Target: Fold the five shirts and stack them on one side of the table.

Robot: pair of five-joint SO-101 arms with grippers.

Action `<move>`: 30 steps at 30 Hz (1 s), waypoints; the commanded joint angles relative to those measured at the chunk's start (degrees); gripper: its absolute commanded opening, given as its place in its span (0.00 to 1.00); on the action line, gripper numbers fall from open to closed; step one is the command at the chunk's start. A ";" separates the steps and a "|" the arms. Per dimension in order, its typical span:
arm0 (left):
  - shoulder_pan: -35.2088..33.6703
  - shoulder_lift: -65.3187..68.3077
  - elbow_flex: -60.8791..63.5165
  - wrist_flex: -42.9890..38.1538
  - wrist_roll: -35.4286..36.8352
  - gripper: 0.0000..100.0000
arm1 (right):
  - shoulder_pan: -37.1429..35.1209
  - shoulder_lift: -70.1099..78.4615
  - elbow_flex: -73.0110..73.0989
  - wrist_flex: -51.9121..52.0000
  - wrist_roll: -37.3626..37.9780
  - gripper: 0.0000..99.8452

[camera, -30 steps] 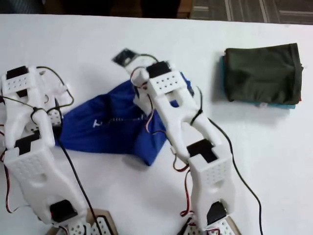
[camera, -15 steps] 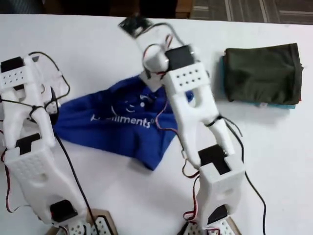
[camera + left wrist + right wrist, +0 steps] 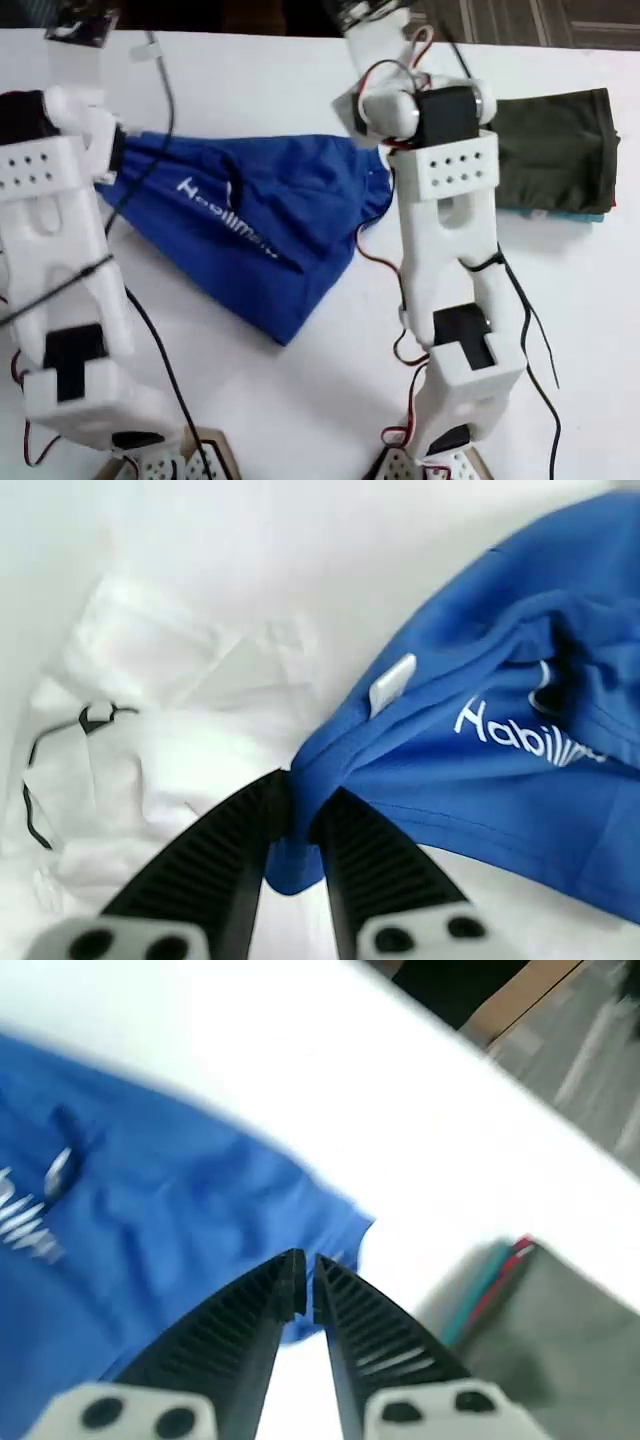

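**Q:** What stood nearest?
**A:** Two arms of white, perforated plastic, the left arm (image 3: 60, 250) and the right arm (image 3: 450, 250). Both trailed thin black wires (image 3: 155, 350) above the near edge of the table (image 3: 250, 400).

**Q:** How did the claws stand?
**A:** The left gripper (image 3: 300, 798) had its ribbed black fingers pinched together on a bunched edge of the blue shirt (image 3: 270, 230). The right gripper (image 3: 305, 1278) had its tips together, empty, above the shirt's right end.

**Q:** And the shirt itself?
**A:** It was a smooth knit with white lettering, stretched mid-table between the two arms. Its shape was a rough triangle, with the loose point towards the near edge.

**Q:** What lay farther off?
**A:** A stack of folded shirts (image 3: 545, 145) lay on the table's right side, just beside the right arm. The top one was a dark olive rectangle, with teal and red edges showing beneath it.

**Q:** The surface and the room?
**A:** The tabletop was plain matte white. Beyond its far edge was a grey floor (image 3: 520, 20) with pale lines.
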 commanded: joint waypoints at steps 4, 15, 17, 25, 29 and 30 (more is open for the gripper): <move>0.18 -4.40 10.51 -1.67 -0.88 0.03 | -5.49 1.10 13.10 3.91 -5.45 0.02; -4.92 -4.22 23.96 -13.71 -1.32 0.03 | -17.10 4.35 39.21 -11.82 -5.98 0.16; -5.27 -4.22 24.57 -14.68 -1.32 0.03 | -18.42 4.35 42.55 -15.16 -5.98 0.16; -6.07 -4.13 24.57 -14.68 -1.32 0.03 | -16.84 4.53 49.67 -26.51 -5.89 0.17; -6.07 -4.13 24.57 -14.51 -1.32 0.03 | -15.87 7.43 50.99 -28.09 -5.63 0.17; -6.07 -4.13 24.57 -14.51 -1.32 0.03 | -15.69 8.84 50.73 -28.18 -5.54 0.17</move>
